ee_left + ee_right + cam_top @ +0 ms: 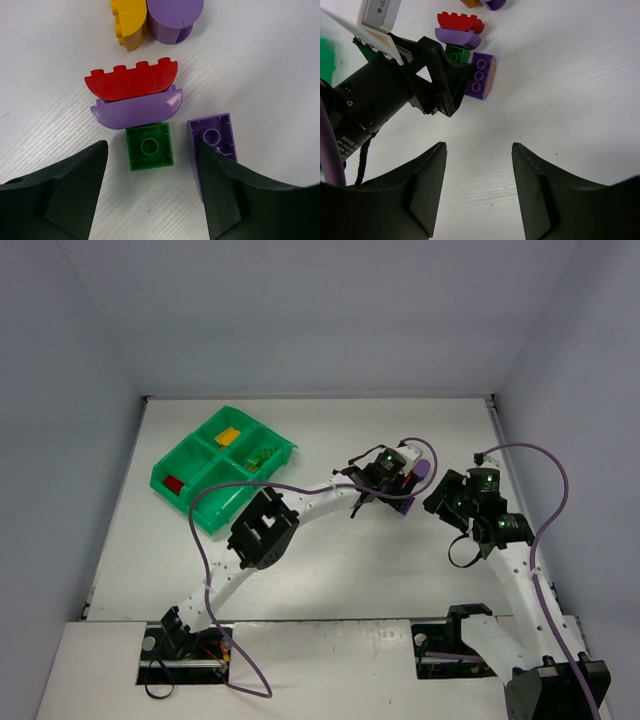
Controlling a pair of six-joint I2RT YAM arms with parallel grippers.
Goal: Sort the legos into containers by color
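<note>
In the left wrist view my left gripper [150,146] is open, low over the table. A green lego [149,146] lies studs down between its fingertips, touching neither. The right finger [220,190] rests against a purple lego [216,135]. Just beyond lie a curved purple lego [136,108], a curved red lego [131,80], a yellow lego [129,22] and a round purple lego [172,17]. The green tray of containers [205,512] stands far left and holds red [175,484], yellow [228,436] and green [260,457] legos. My right gripper [479,146] is open over bare table, near that cluster.
The left arm [262,528] stretches diagonally across the middle of the table. The right arm's purple cable [555,500] loops at the right. Grey walls close in the table on three sides.
</note>
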